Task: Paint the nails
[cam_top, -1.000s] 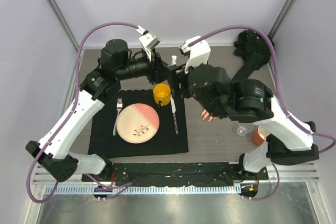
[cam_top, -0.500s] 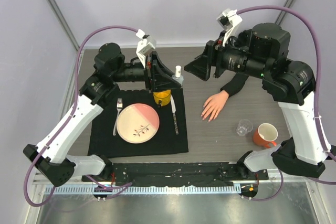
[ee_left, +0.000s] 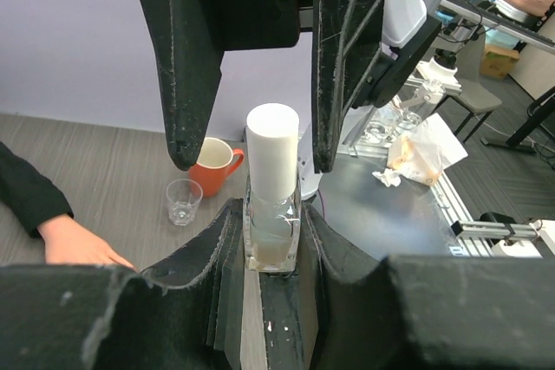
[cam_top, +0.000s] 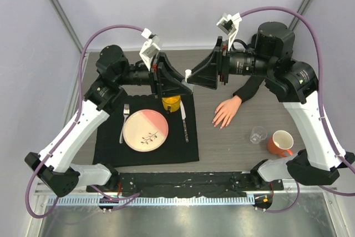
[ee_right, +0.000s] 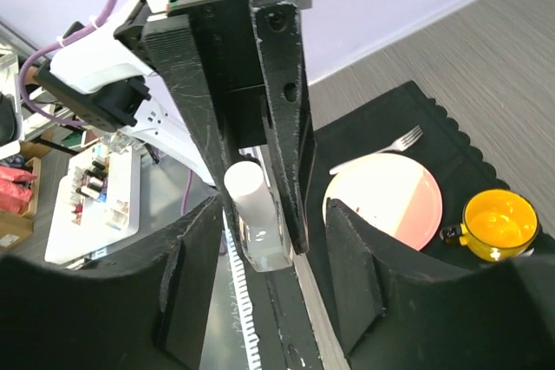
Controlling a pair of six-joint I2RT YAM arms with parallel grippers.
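L gripper (ee_left: 274,244) is clenching the small clear bottle (ee_left: 272,224) by its glass body, up over the black mat's (cam_top: 111,148) far-right corner. R gripper (ee_right: 270,214) is straddling the white cap (ee_left: 272,149), jaws apart, not touching. The nails (cam_top: 220,124) are lying mid-table on the mannequin hand (cam_top: 227,109), pointing twd the near edge.

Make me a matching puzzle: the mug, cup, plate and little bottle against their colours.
Things:
1. mug
2. cup
3. plate
4. bottle

Colours:
a. yellow
b. clear with a white cap
c. orange
d. pink and cream

Pairs: 1-c, 2-a, 3-d, 4-b
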